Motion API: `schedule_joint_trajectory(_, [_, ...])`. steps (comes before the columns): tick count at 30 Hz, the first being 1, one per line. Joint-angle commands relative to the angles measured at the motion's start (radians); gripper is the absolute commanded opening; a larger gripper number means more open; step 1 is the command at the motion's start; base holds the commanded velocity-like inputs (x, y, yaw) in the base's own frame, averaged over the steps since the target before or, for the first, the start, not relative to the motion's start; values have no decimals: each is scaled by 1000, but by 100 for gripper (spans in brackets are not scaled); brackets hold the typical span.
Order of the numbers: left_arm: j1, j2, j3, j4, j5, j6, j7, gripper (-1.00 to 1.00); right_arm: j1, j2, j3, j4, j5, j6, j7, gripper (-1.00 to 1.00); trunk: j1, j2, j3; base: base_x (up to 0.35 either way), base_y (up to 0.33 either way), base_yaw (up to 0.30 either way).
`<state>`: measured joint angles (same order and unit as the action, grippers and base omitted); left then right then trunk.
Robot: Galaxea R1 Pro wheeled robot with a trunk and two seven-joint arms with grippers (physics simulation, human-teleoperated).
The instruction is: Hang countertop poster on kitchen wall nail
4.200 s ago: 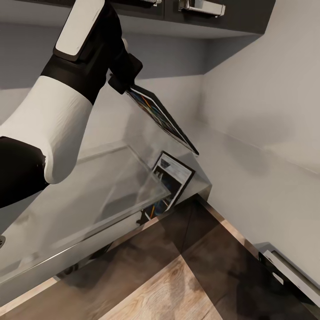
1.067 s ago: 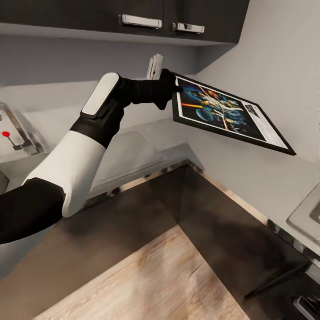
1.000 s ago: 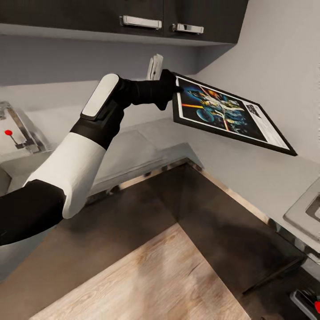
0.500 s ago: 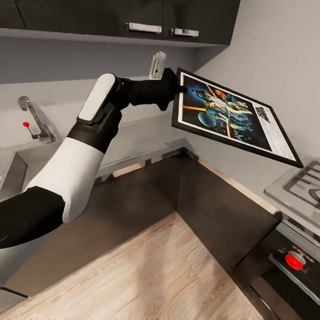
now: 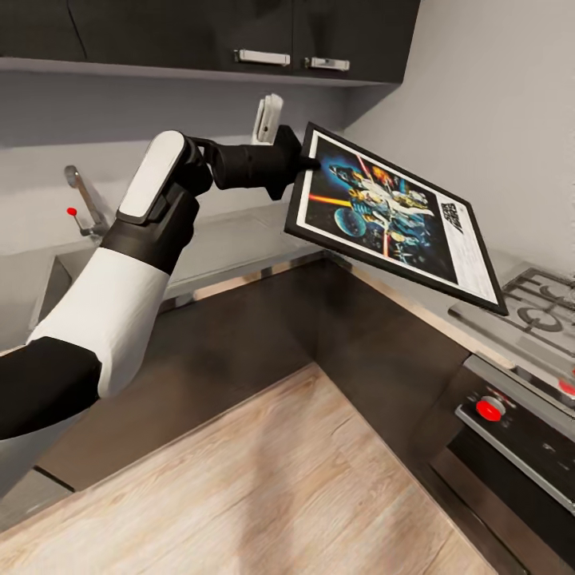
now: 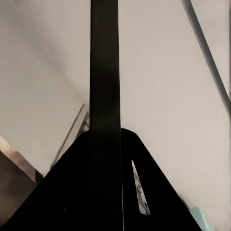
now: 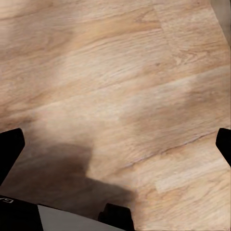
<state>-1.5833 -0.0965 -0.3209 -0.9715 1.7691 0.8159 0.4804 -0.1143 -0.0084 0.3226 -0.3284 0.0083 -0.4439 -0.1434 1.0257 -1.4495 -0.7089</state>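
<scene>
While the left gripper (image 5: 297,160) clamps one short edge of the poster (image 5: 395,216), the black frame hangs tilted in the air above the glossy pale grey kitchen countertop (image 5: 239,239) corner. Over wood-grain floor (image 7: 120,86), the right gripper (image 7: 118,139) has its fingertips spread wide, empty.

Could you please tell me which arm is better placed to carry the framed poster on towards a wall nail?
The left. Its gripper is already shut on the edge of the black-framed colourful Star Wars poster, holding it above the pale grey countertop. The right gripper points at the wooden floor, jaws open.
</scene>
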Motion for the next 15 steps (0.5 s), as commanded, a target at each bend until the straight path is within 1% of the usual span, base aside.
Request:
schedule_joint_trajectory(1, [-1, 1, 0, -1, 10, 0, 12, -100, -1, -1, 8, 0, 1, -1, -9, 100, -1, 0, -1, -332, 0, 0])
schedule_joint_trajectory(3, [0, 4, 0, -1, 10, 0, 11, -100, 0, -1, 8, 0, 1, -1, -9, 100, -1, 0, -1, -332, 0, 0])
schedule_joint_trajectory(4, [6, 10, 0, -1, 10, 52, -8, -100, -1, -1, 8, 0, 1, -1, -10, 100, -1, 0, -1, -332, 0, 0])
schedule_joint_trajectory(8, [17, 16, 0, -2, 9, 69, -40, -100, -1, -1, 8, 0, 1, -1, -10, 100, -1, 0, -1, -332, 0, 0])
schedule_joint_trajectory(11, [24, 24, 0, -21, 9, 75, -55, -100, -1, -1, 8, 0, 1, -1, -9, 100, -1, 0, -1, -332, 0, 0])
schedule_joint_trajectory(13, [26, 35, 0, -42, 9, 76, -61, -100, -1, -1, 8, 0, 1, -1, -9, 100, -1, 0, -1, -332, 0, 0])
schedule_joint_trajectory(14, [30, 48, 0, -63, 10, 77, -63, -100, -1, -1, 8, 0, 1, -1, -9, 100, -1, 0, -1, -332, 0, 0])
schedule_joint_trajectory(15, [33, 52, 0, -70, 10, 78, -64, -100, -1, -1, 9, 0, 1, -1, -9, 100, -1, 0, -1, -332, 0, 0])
